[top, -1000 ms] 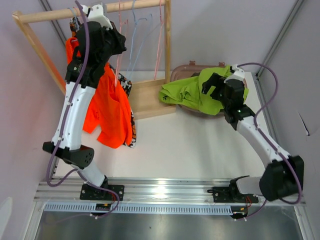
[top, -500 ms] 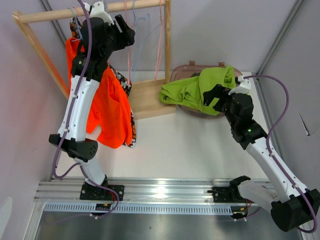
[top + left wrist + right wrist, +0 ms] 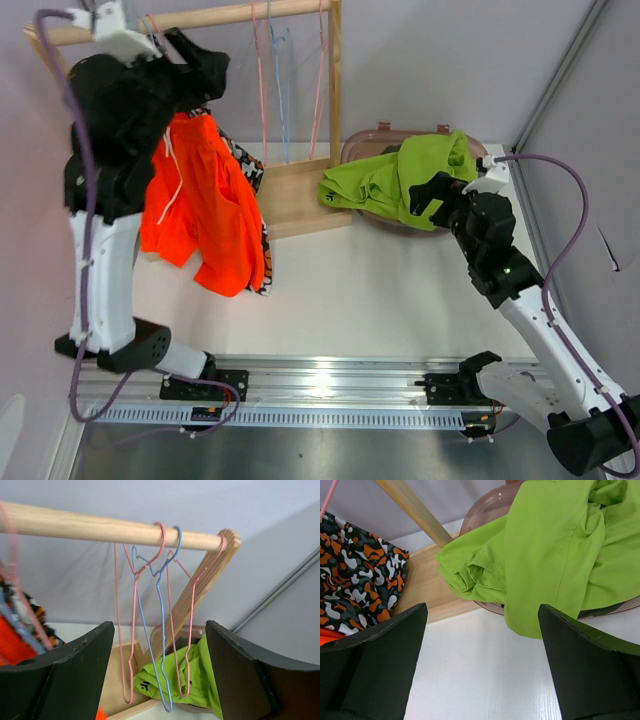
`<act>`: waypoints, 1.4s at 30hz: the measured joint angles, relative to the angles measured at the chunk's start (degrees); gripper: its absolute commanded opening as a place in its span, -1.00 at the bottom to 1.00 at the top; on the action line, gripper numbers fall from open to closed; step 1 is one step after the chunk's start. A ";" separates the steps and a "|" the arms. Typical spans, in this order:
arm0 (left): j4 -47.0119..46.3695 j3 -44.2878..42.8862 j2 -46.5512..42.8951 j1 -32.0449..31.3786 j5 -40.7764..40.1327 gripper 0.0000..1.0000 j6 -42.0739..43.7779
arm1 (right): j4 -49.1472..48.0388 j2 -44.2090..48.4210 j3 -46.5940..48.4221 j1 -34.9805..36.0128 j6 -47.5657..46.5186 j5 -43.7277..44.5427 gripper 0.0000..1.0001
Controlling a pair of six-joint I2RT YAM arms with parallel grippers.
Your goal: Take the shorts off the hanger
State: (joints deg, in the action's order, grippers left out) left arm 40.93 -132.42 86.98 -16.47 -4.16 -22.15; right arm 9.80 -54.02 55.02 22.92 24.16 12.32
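Bright orange shorts [image 3: 205, 210] hang at the left end of the wooden rod [image 3: 250, 15], with camouflage shorts [image 3: 245, 165] behind them. Lime green shorts [image 3: 395, 180] lie heaped in a pinkish basin [image 3: 365, 140]. My left gripper [image 3: 200, 65] is high up by the rod, above the orange shorts, open and holding nothing. Its wrist view looks between the fingers [image 3: 65, 675] at three bare hangers: pink [image 3: 132, 630], blue [image 3: 162, 630] and pink [image 3: 187, 645]. My right gripper [image 3: 432, 195] stands open beside the green shorts [image 3: 555, 545], over bare table.
The rack's wooden base [image 3: 295, 195] sits between the hanging shorts and the basin. A slanted wooden post [image 3: 195, 595] rises at the rod's right end. Walls close in on the left, back and right.
My left gripper went from shut to open and swung left along the rod, away from the bare hangers. The right arm pulled back a little from the basin.
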 measured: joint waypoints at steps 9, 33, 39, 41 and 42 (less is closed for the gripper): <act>-0.11 10.21 -14.38 5.03 -5.35 0.47 0.83 | 0.55 1.14 -0.46 0.28 0.04 0.31 0.99; -8.68 27.45 -9.16 15.80 3.91 0.30 -4.11 | 3.23 2.84 -2.56 0.59 -0.42 1.40 0.99; -10.27 27.89 -7.91 17.53 6.12 0.25 -5.66 | 3.21 2.75 -2.67 0.59 -0.44 1.40 0.99; -10.51 28.00 -7.41 17.84 6.34 0.23 -6.12 | 3.21 2.73 -2.69 0.59 -0.42 1.40 0.99; -10.60 28.13 -7.17 17.86 6.43 0.19 -6.36 | 3.21 2.71 -2.69 0.59 -0.44 1.40 0.99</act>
State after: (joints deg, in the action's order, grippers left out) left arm 30.33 -104.29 79.81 1.39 2.26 -28.51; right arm 13.02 -51.31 52.34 23.51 23.73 13.72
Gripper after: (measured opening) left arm 0.623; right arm 0.993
